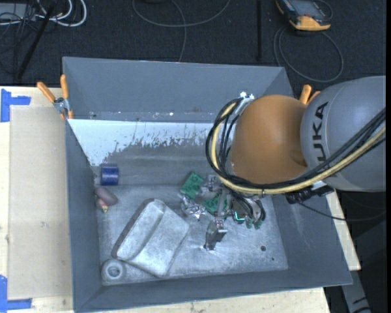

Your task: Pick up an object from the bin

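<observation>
Grey metal bin (182, 96), floor scuffed; my orange wrist cover (267, 139) hangs over its middle; grasp clenched or released: cannot tell; nearest, just past the cover toward the wall opposite my arm: small green flat piece (194, 185), glinting metal bits (194, 208); further that way, pale crumpled wrap (150, 237), long axis slanting cornerward; blue cylinder (109, 174), smooth, by that wall.

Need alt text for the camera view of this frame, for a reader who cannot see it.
The arm's claw hangs low over the middle of the grey bin, beside a small green piece and a pale flat packet. A blue cylinder lies at the left wall.
</observation>
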### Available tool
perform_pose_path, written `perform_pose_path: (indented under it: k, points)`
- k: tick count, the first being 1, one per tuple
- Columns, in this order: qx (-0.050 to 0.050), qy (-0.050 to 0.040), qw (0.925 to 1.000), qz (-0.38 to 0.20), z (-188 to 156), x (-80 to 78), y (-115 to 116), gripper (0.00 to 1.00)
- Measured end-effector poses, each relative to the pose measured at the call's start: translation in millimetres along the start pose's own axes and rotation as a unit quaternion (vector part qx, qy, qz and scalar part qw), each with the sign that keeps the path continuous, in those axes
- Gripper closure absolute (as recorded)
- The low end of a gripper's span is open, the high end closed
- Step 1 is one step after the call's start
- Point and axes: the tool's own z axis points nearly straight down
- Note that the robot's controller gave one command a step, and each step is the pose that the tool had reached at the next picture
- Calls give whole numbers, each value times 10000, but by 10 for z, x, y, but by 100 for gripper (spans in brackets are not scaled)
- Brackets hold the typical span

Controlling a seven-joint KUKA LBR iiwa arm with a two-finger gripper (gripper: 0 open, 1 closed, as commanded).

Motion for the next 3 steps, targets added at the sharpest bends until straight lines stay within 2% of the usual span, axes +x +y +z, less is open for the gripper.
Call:
perform_pose_path:
  k: [1, 2, 3]
  points:
    - [-7, -85, 9984, -550, 1012, -670, -373, 0]
    - [20, -96, 9996, -251, 1085, -711, -206, 0]
    - [0, -72, 9932, -1164, 522, -779, 200, 0]
